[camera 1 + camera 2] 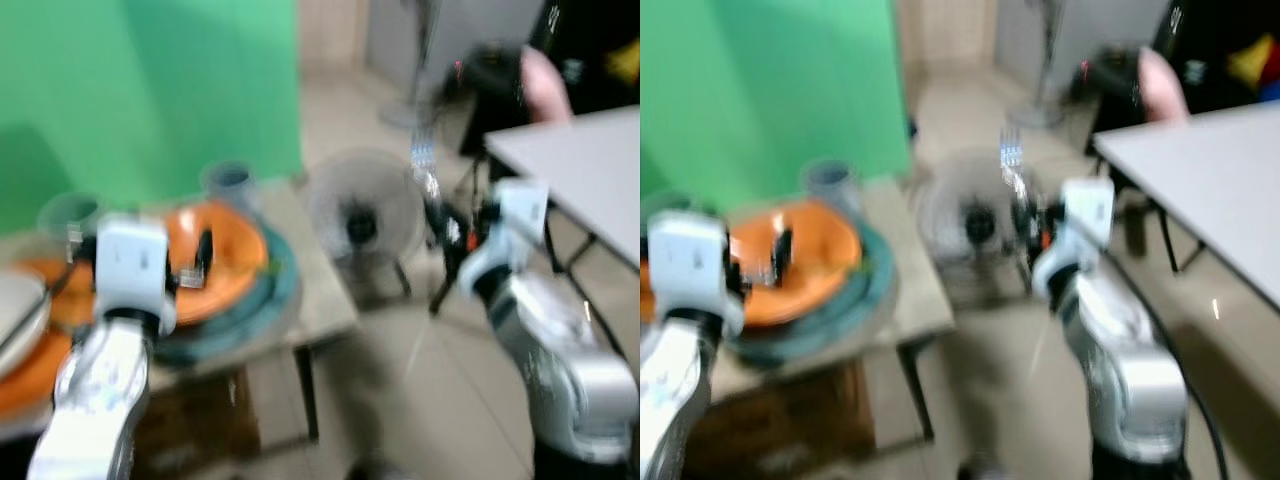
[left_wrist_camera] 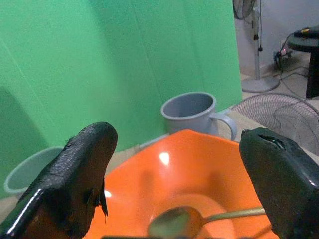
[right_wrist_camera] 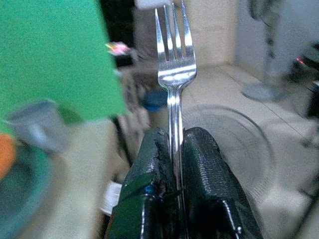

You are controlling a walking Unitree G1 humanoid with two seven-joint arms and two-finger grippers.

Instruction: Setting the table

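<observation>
nearest, the right gripper (image 3: 174, 149) is clamped on a fork (image 3: 173, 69) held upright, the left gripper (image 2: 174, 164) hangs spread over the orange bowl (image 2: 199, 164) holding a spoon (image 2: 189, 219), so the grey table (image 1: 590, 170) beyond looks unset.

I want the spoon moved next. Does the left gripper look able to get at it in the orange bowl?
Probably yes: the left gripper is open right over the orange bowl, the spoon lying uncovered between its fingers.
</observation>
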